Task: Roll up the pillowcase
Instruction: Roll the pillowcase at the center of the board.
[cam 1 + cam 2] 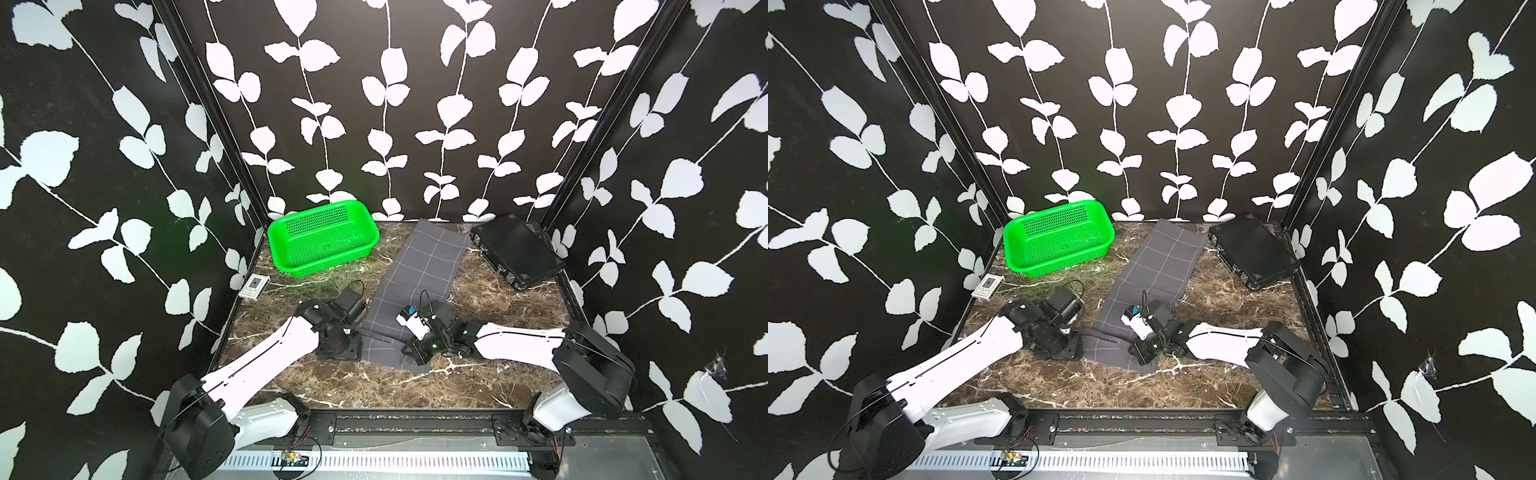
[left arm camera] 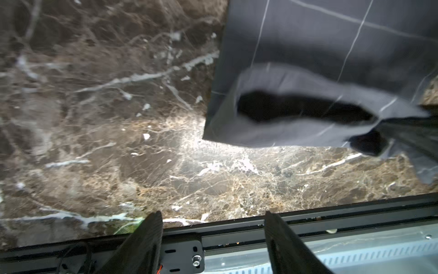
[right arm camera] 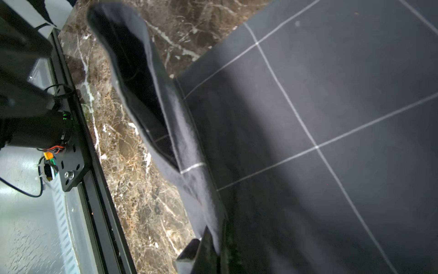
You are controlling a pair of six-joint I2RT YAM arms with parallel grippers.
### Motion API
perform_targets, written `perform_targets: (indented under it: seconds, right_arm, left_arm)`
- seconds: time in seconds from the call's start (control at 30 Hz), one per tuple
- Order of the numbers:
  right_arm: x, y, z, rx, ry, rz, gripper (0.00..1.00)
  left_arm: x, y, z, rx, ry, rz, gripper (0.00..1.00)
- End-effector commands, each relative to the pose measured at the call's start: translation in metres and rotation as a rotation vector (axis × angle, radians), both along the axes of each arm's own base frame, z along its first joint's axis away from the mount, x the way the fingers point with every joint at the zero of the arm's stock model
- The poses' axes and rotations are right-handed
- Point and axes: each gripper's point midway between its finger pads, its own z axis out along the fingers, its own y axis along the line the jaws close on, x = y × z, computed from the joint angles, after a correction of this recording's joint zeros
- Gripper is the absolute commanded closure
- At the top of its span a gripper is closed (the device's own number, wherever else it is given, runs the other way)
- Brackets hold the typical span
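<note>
Starting at the left, the green basket (image 1: 324,269) is seen at the far corner of the marble table (image 1: 478,374), empty and well apart from the work. A small white card box (image 1: 254,286) lies near the table's left edge.

Nearer the middle, the left gripper (image 2: 212,214) is held just beside the near left corner of the pillowcase (image 1: 419,266). Its jaws are spread and nothing is caught between them, so no cloth is carried on that side. It is judged to be placed there so that the left end of the hem can be taken up and the roll kept even.

The pillowcase is laid as a long strip down the middle of the table, running from the back wall toward the arms, and is flat along most of its length. Its near hem is raised, and in the left wrist view the mouth of the cloth is seen gaping.

At the right end of that hem the right gripper (image 3: 205,245) is clamped on the pillowcase. A fold of the edge is drawn up off the table, presumably as the first turn of the roll. With only one end pinched, a skewed roll may be expected.

Farthest right, the black case (image 1: 515,249) is set in the back corner, apart from the cloth.
</note>
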Motion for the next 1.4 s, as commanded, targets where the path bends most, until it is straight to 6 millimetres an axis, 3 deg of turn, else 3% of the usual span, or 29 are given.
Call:
perform_targets:
  seconds: [0.0,0.17,0.4,0.5,0.6,0.63,1.0,1.23,1.37]
  right_arm:
    - [-0.003,-0.01,-0.014,-0.035,0.04,-0.016,1.0]
    - [0.008,-0.023,-0.02,-0.085,0.024,-0.048,0.98]
    - [0.025,-0.03,-0.019,-0.167,-0.095,-0.023,0.79]
    - [0.035,-0.025,-0.012,-0.163,-0.148,-0.005,0.79]
    - [0.038,-0.015,-0.002,-0.123,-0.169,0.023,0.85]
    - [0.038,-0.014,-0.009,-0.132,-0.155,0.038,0.87]
    - [0.035,0.012,0.001,-0.018,-0.136,0.142,1.0]
    - [0.032,0.019,0.011,0.039,-0.143,0.185,1.0]
    - [0.029,0.024,0.021,0.088,-0.183,0.227,1.0]
  left_arm:
    - [0.018,-0.018,-0.01,-0.05,-0.042,-0.009,0.31]
    - [0.04,-0.036,-0.027,-0.044,-0.041,-0.039,0.3]
    - [0.053,-0.041,-0.054,-0.042,-0.025,0.006,0.29]
    - [0.05,-0.038,-0.063,-0.019,0.001,0.012,0.3]
    - [0.046,-0.034,-0.067,-0.008,0.007,0.024,0.32]
    - [0.045,-0.031,-0.066,-0.003,0.007,0.028,0.33]
    - [0.03,-0.011,-0.055,0.021,-0.017,0.081,0.35]
    - [0.051,0.006,-0.031,0.051,-0.098,0.076,0.33]
    - [0.065,-0.001,-0.027,-0.024,-0.109,0.043,0.32]
